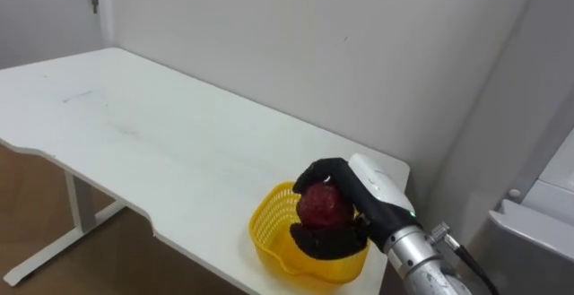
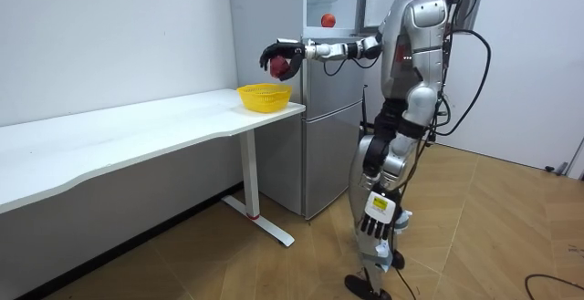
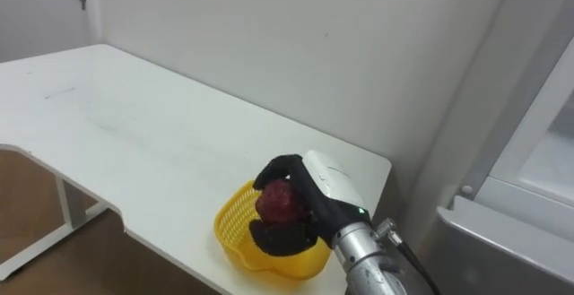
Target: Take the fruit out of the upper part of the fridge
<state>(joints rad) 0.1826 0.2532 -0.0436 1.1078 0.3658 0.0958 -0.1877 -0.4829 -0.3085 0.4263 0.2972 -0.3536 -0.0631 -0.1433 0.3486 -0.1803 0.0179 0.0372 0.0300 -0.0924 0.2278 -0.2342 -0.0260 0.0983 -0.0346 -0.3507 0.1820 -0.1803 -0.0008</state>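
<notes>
Right hand [image 1: 354, 187] curled round red fruit [image 1: 323, 207] | above yellow basket [image 1: 269, 221] — at table [image 1: 179, 143] edge, fridge [image 2: 328, 154] beside

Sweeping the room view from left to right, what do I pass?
White table → yellow basket → fridge. The right hand, shut on the red fruit, shows directly above the basket, so it gets no place of its own in the order.
</notes>
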